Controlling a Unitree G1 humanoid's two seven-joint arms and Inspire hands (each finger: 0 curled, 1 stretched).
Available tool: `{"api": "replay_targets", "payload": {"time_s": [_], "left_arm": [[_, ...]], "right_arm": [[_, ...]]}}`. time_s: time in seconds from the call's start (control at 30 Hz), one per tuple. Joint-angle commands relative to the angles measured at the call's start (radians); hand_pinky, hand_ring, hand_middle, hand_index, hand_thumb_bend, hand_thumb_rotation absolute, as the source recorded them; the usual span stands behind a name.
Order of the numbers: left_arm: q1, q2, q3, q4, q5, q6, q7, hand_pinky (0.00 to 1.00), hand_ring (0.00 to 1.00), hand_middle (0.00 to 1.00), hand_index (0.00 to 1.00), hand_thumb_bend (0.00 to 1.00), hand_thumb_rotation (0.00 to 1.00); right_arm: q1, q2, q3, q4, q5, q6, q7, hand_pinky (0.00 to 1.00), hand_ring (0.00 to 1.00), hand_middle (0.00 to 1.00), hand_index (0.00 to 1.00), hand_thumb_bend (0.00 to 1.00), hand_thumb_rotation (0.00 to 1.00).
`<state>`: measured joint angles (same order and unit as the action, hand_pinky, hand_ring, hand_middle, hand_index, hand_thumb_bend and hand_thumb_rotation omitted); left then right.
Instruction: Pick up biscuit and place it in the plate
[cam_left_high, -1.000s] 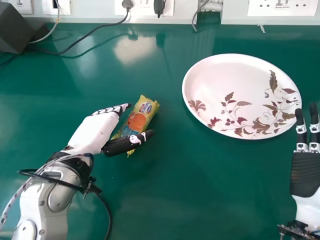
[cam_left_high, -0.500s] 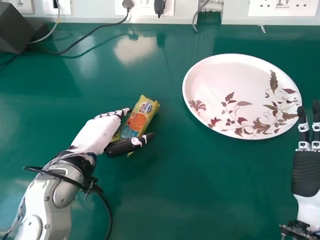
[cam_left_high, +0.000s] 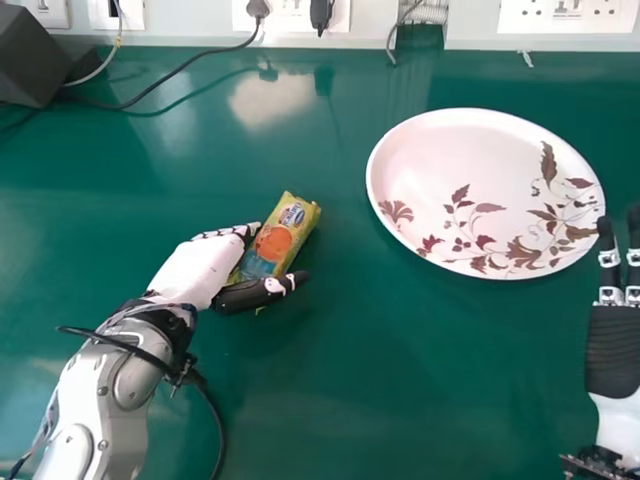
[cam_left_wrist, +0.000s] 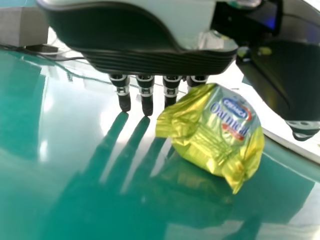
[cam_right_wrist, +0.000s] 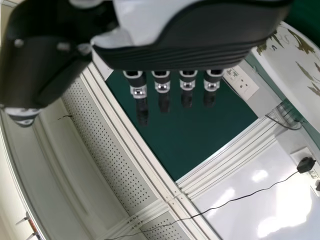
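Observation:
The yellow biscuit packet (cam_left_high: 275, 240) lies slanted on the green table, left of the plate. My left hand (cam_left_high: 200, 268) is around its near end, fingers on the far side and thumb on the near side. In the left wrist view the packet (cam_left_wrist: 220, 130) sits between the thumb and the straight fingers of my left hand (cam_left_wrist: 150, 60), which is open. The white oval plate (cam_left_high: 450, 160) with a brown leaf pattern stands at the right. My right hand (cam_left_high: 612, 350) rests open beside the plate's near right edge; its straight fingers also show in the right wrist view.
A dark box (cam_left_high: 38, 55) stands at the table's far left corner, with cables (cam_left_high: 165, 80) running from it toward the wall sockets (cam_left_high: 290, 14). Another cable loops along my left forearm.
My left hand and forearm have shifted slightly to the right and nearer, bringing the hand closer around the packet. The packet and plate have hardly moved.

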<state>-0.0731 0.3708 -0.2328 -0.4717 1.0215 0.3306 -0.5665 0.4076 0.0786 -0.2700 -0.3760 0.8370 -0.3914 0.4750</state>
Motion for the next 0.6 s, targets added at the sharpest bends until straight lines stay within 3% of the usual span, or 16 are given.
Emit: {"api": "replay_targets", "payload": {"time_s": [0.0,0.33,0.57], "left_arm": [[0.005,0.012,-0.027,0.039,0.017,-0.002,-0.006,1.00,1.00,1.00,0.99,1.00,0.61],[0.000,0.029,-0.044,0.136,0.025,-0.040,0.049,1.00,1.00,1.00,1.00,1.00,0.61],[-0.028,0.029,-0.071,0.199,0.055,-0.025,0.044,1.00,1.00,1.00,1.00,1.00,0.61]], "right_arm": [[0.010,0.013,-0.005,-0.010,0.003,0.000,0.000,1.00,1.00,0.99,0.88,1.00,0.31],[0.018,0.015,0.000,-0.021,-0.002,-0.002,-0.003,1.00,1.00,0.98,0.88,1.00,0.27],[0.020,0.019,0.003,-0.026,-0.005,-0.002,-0.008,1.00,1.00,0.99,0.87,1.00,0.26]]}}
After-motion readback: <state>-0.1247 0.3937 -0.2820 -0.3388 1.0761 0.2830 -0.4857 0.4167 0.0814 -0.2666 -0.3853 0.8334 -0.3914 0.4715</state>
